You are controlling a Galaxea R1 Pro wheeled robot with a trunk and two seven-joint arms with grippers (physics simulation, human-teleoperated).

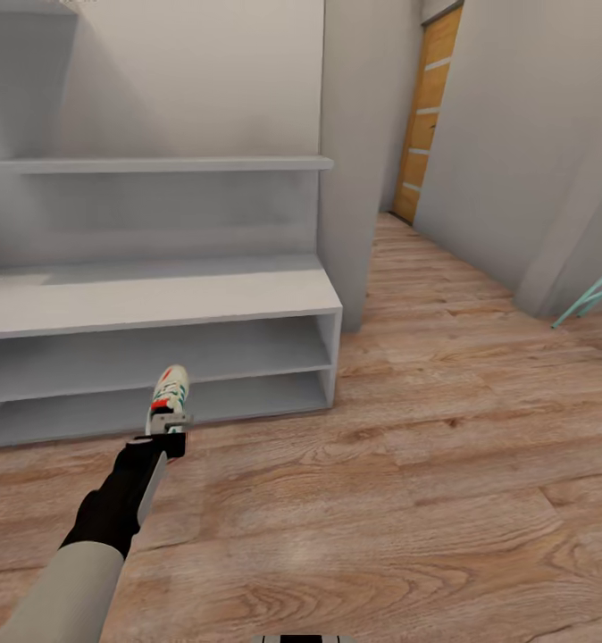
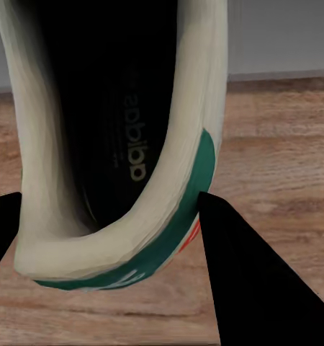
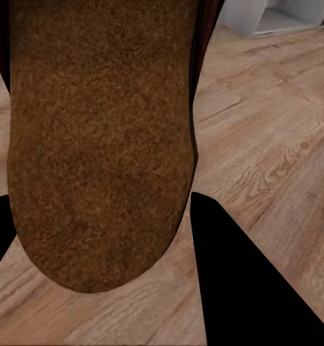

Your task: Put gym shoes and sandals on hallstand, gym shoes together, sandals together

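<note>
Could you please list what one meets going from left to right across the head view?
Black left gripper holding the white, green-striped gym shoe → white open-shelved hallstand's end panel → grey wall pillar → orange wooden door → teal metal frame.

Matt wood-grain corridor floor [image 1: 444, 464]; rough brown sandal [image 3: 97, 144] sole.

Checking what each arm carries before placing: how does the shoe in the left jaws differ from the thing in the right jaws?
The gym shoe is cream with a green stripe; the sandal shows a rough brown face. The gym shoe shows its dark opening with printed lettering inside; the sandal shows a flat surface with no opening. Shared: each sits between dark fingers above the corridor floor.
</note>
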